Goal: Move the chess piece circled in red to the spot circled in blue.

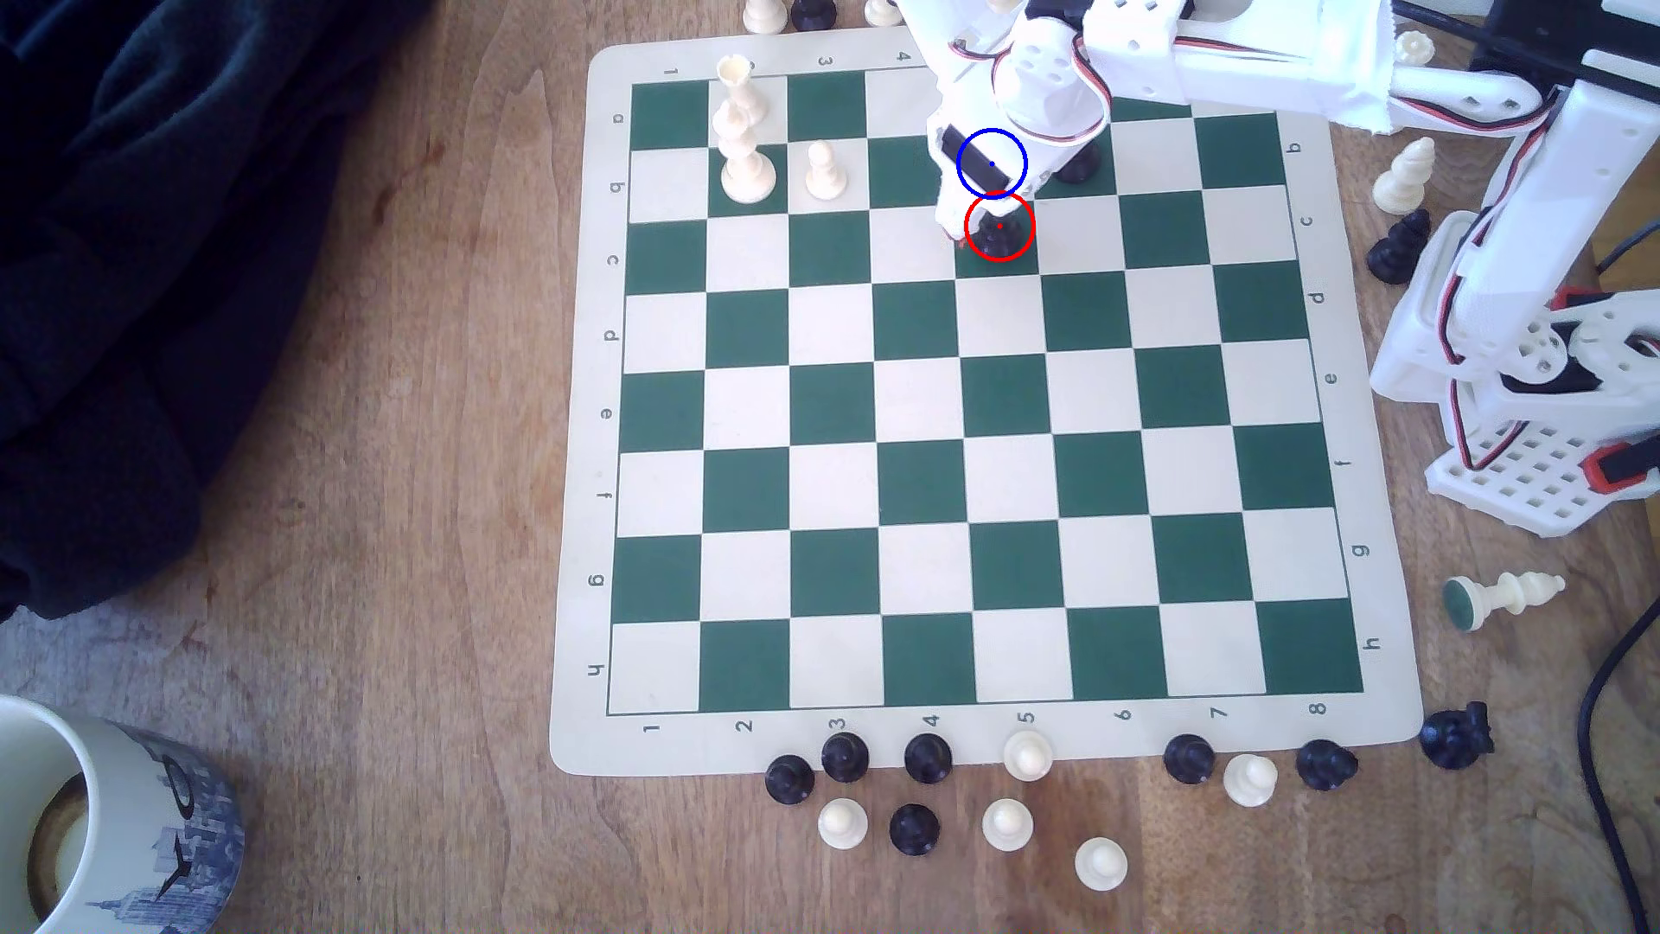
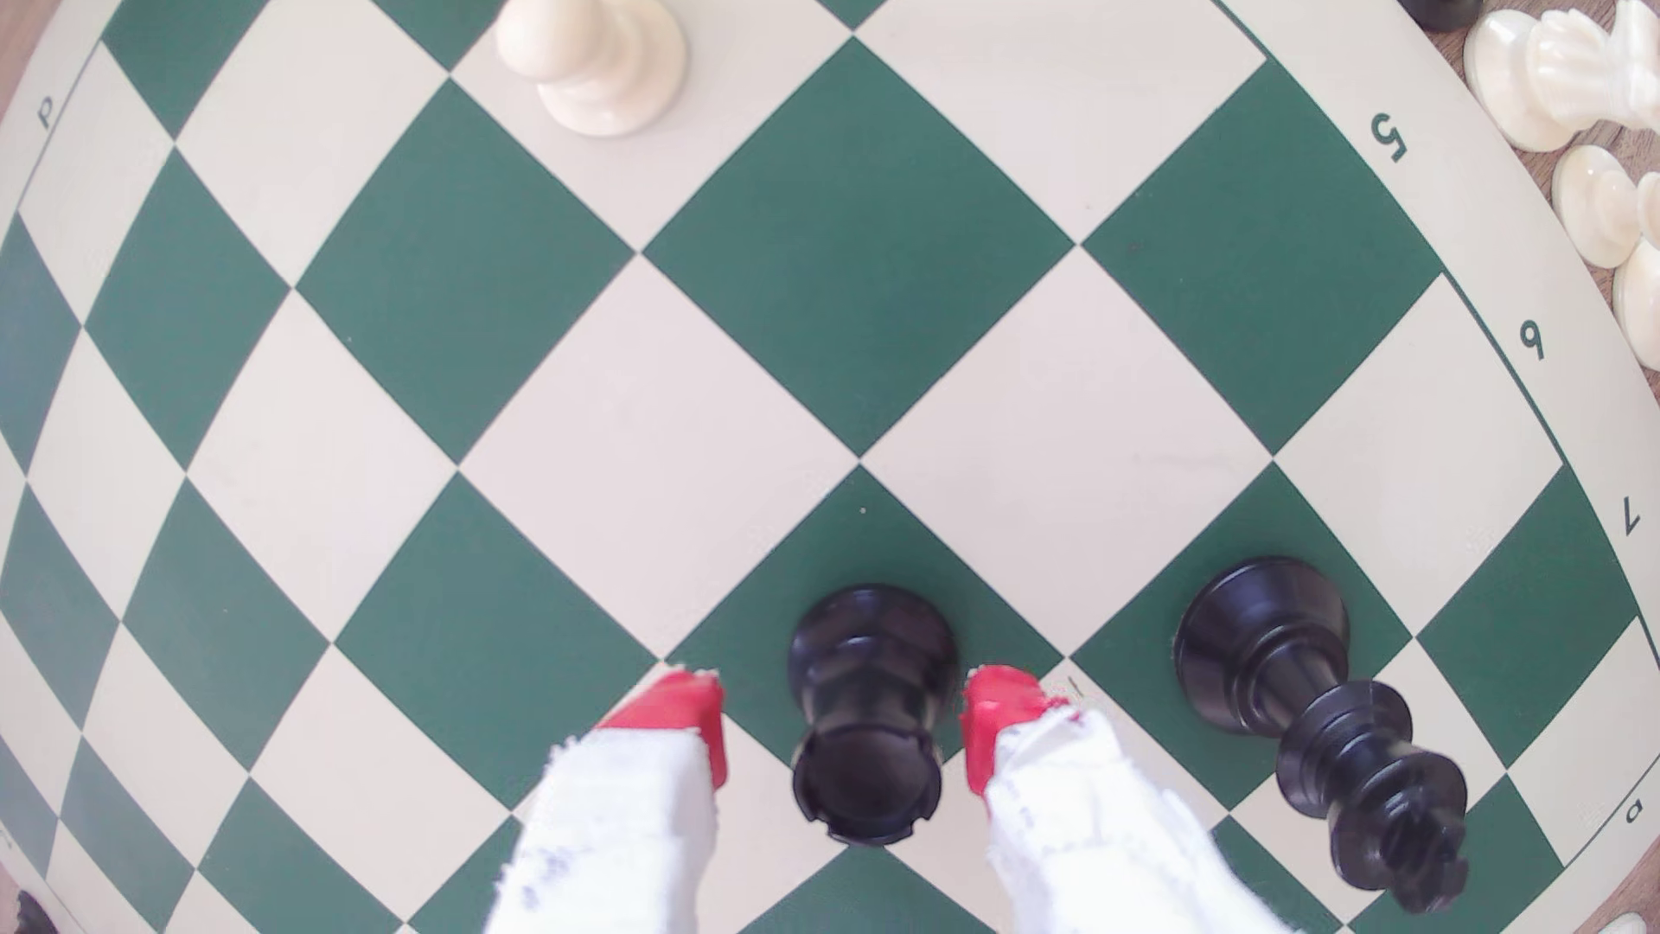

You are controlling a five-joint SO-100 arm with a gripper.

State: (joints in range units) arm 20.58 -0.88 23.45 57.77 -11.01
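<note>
The chess piece (image 1: pixel 1000 232), a stout black piece with a flat top, stands upright on a green square inside the red ring. In the wrist view the chess piece (image 2: pixel 867 718) sits between my two red fingertips (image 2: pixel 674 718), with a gap on each side. My gripper (image 2: pixel 840 723) is open around it and low over the board. From the exterior view my gripper (image 1: pixel 979 224) covers part of the piece. The blue ring (image 1: pixel 992 131) is drawn over my arm, which hides the square below. The spot (image 2: pixel 1069 467) is the bare cream square bordering the piece's square.
A tall black piece (image 2: pixel 1258 647) stands one square diagonally away, close to one finger (image 1: pixel 1078 166). White pieces (image 1: pixel 746 171) stand at the board's far left in the exterior view. Captured pieces (image 1: pixel 925 759) line the near edge. A mug (image 1: pixel 108 817) sits at the near left.
</note>
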